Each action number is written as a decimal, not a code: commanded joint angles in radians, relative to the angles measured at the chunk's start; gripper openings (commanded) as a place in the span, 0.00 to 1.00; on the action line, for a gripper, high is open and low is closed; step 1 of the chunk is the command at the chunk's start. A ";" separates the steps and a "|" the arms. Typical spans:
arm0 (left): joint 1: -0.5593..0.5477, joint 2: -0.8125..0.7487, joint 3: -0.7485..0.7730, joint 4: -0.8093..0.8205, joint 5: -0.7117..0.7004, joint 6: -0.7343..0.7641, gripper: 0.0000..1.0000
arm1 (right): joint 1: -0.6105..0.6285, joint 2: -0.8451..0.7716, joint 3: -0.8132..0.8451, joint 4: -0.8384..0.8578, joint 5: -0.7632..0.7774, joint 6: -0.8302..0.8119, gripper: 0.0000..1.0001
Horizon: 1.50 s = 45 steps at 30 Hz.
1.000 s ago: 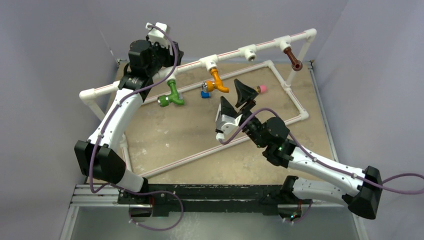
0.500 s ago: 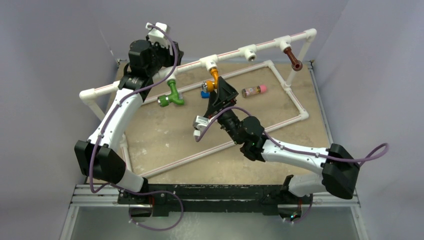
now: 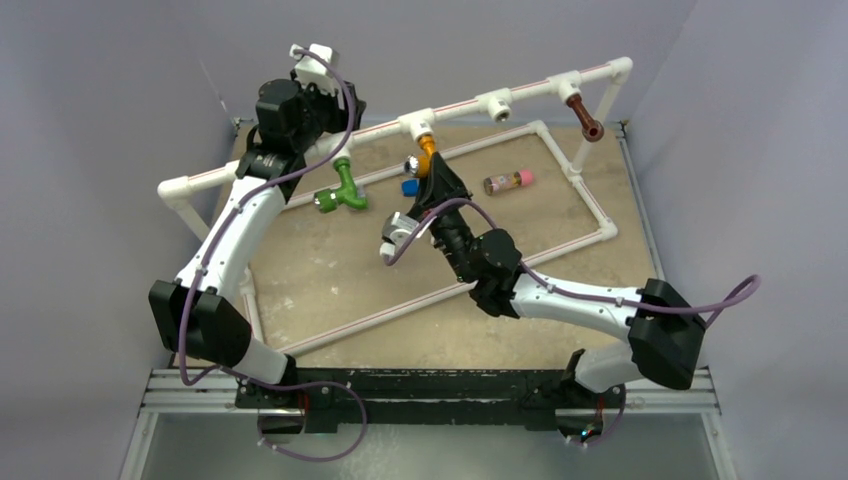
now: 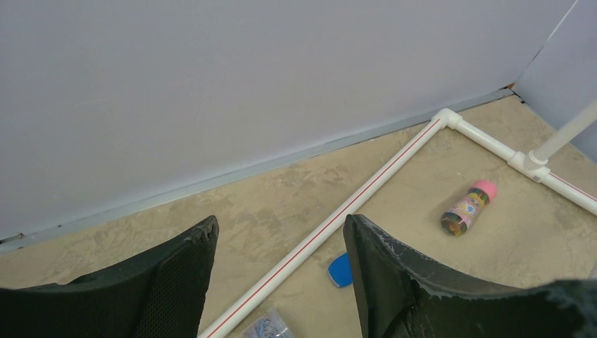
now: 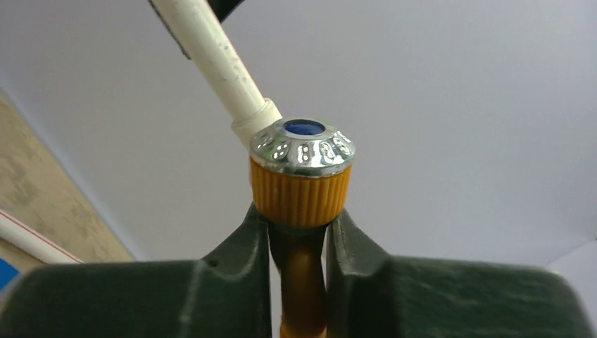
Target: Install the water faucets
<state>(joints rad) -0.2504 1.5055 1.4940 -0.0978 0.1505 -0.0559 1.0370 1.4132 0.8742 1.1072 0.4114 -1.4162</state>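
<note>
Gripping the orange plastic faucet (image 5: 303,274) under its ribbed knob (image 5: 301,196), our right gripper (image 5: 298,232) is clamped; the faucet hangs from the raised white pipe (image 5: 211,56). We cannot read its silver cap (image 5: 303,148)'s embossing. Our left gripper (image 4: 281,260) gapes, empty.

— What do the arms look like?
— The left arm (image 3: 235,225) and right arm (image 3: 585,305) both wear white shells with black joint housings, each trailed by a purple cable (image 3: 348,92).
— And the left end effector (image 4: 280,222)?
— Black wedge fingers (image 4: 176,282), meshed inner faces.
</note>
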 commanded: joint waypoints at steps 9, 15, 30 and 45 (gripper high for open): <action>-0.021 0.068 -0.069 -0.160 0.019 0.019 0.65 | 0.009 -0.031 -0.035 0.307 0.128 0.884 0.00; -0.021 0.068 -0.068 -0.160 0.019 0.019 0.65 | 0.009 -0.065 -0.051 0.298 0.217 1.538 0.00; -0.021 0.062 -0.067 -0.159 0.026 0.016 0.65 | -0.004 -0.096 -0.053 0.044 0.242 2.781 0.00; -0.021 0.059 -0.067 -0.157 0.029 0.013 0.65 | -0.005 -0.284 -0.098 -0.227 0.153 2.902 0.66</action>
<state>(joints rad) -0.2539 1.5009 1.4940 -0.1066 0.1429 -0.0555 1.0061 1.2034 0.7979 0.8944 0.6601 1.4139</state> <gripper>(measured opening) 0.650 0.605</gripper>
